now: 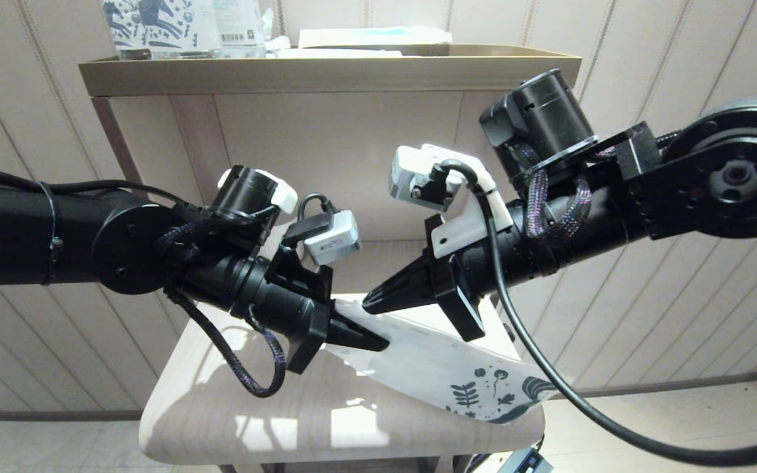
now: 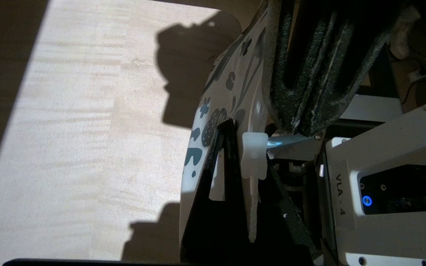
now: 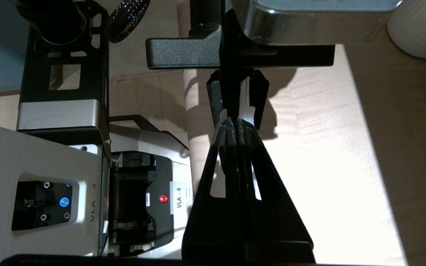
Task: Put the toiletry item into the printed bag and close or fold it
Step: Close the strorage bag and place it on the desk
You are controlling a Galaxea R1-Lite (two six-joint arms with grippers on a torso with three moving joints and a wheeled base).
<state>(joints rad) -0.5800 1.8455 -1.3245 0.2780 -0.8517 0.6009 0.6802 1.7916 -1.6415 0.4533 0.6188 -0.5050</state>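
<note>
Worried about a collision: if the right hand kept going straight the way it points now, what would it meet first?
Most likely the left hand, shut on the plain end of the printed bag. The shut right hand points down at it from just above; depth is unclear.

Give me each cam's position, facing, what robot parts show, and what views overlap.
Head: on the head, looking forward and down at the stool seat; both arms show, left gripper shut on the printed bag, right gripper shut, empty.
Left wrist: behind the left fingers, facing bag and seat; right gripper's tip shows.
Right wrist: behind the right fingers, facing seat; left gripper shows.
Shared: all three see the seat; head and left wrist see the bag.
</note>
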